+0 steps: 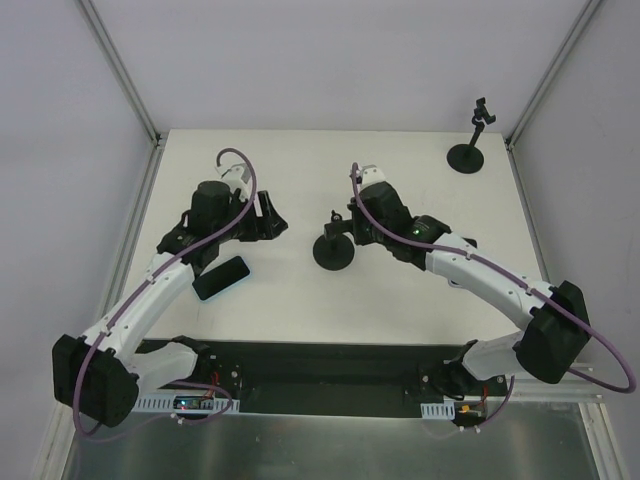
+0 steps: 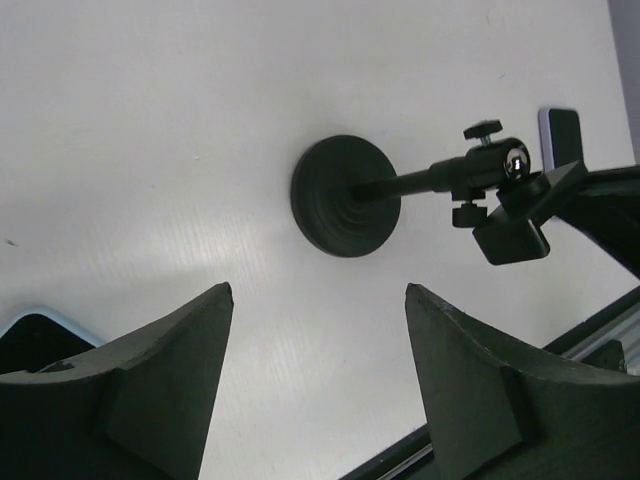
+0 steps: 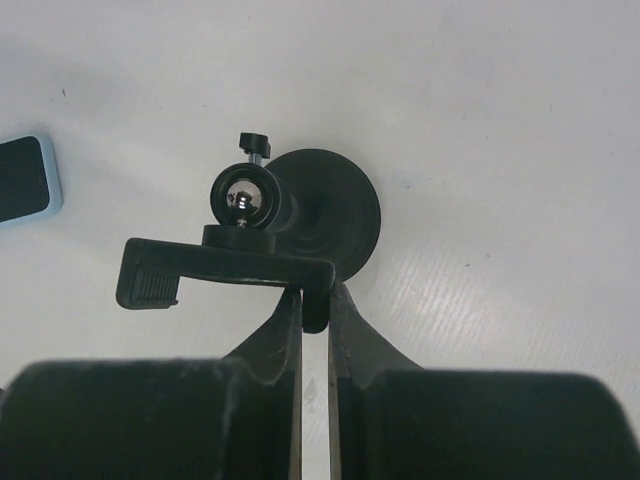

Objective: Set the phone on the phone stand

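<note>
The phone [image 1: 222, 278] lies flat on the white table [image 1: 300, 160], a slim black slab with rounded corners and a pale blue rim. It sits at the near left, beside the left arm and apart from the phone stand [image 1: 333, 252].

The stand is matte black, with a round disc foot that steps up in rings. A thin rod rises from the foot to a shiny metal ball joint [image 3: 243, 196] with a small knurled screw beside it. A flat clamp bar with a ribbed pad at one end tops the joint.

The right pincer [image 3: 315, 300] is clenched on the other end of that clamp bar. Its two dark fingers are pressed close, with only a thin slit between them. The foot rests on the table near its middle.

The left pincer [image 2: 318, 292] is released. Its wedge-shaped, grainy black fingers [image 2: 170, 380] stand wide apart above bare table with nothing between them, facing the stand's foot. One corner of the phone shows under its left finger.

A second stand [image 1: 467, 155] of the same black build is upright at the far right corner.
</note>
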Robot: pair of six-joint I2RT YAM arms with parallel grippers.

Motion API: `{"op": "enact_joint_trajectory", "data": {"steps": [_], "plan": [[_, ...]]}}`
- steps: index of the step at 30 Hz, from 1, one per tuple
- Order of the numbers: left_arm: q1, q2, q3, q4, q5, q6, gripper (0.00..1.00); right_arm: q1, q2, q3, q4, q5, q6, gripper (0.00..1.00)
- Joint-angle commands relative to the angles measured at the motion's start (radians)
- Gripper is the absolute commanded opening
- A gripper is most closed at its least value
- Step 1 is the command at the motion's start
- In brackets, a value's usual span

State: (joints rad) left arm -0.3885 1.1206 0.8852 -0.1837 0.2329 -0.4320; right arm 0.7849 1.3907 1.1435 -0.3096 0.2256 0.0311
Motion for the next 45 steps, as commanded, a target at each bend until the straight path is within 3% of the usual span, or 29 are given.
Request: {"op": "enact_joint_trajectory", "data": {"steps": [1,4,7,8,10,11,17,21,26,34,45], "plan": [[0.077,-0.087,-0.028,-0.026,0.047,-0.043,0.7,0.016,-0.027,0.025,0.029,0.11,0.119,0.01],[0.146,-0.126,-0.058,-0.071,0.08,-0.056,0.73,0.022,-0.021,0.028,0.044,0.098,0.124,0.04],[0.18,-0.157,-0.069,-0.144,0.046,-0.057,0.75,0.022,-0.021,0.03,0.044,0.092,0.125,0.24],[0.197,-0.16,-0.066,-0.167,0.014,-0.071,0.76,0.025,-0.025,0.029,0.044,0.089,0.124,0.38],[0.217,-0.156,-0.066,-0.22,-0.009,-0.088,0.8,0.027,-0.041,0.016,0.047,0.077,0.101,0.56],[0.226,-0.153,-0.066,-0.238,-0.051,-0.111,0.81,0.028,-0.048,0.012,0.046,0.075,0.092,0.7],[0.35,-0.091,-0.039,-0.35,-0.234,-0.198,0.97,0.057,-0.119,-0.005,0.02,0.084,0.004,0.97],[0.45,-0.027,-0.019,-0.35,-0.343,-0.247,0.98,0.1,-0.205,-0.042,0.02,0.132,-0.014,1.0],[0.51,0.143,0.07,-0.341,-0.383,-0.254,0.96,0.137,-0.263,-0.074,0.041,0.035,-0.014,1.0],[0.591,0.395,0.136,-0.303,-0.207,-0.263,0.98,0.149,-0.358,-0.168,0.109,-0.094,0.02,1.0],[0.594,0.348,-0.084,-0.22,-0.038,-0.364,0.97,0.151,-0.392,-0.197,0.081,-0.104,0.026,1.0]]}}
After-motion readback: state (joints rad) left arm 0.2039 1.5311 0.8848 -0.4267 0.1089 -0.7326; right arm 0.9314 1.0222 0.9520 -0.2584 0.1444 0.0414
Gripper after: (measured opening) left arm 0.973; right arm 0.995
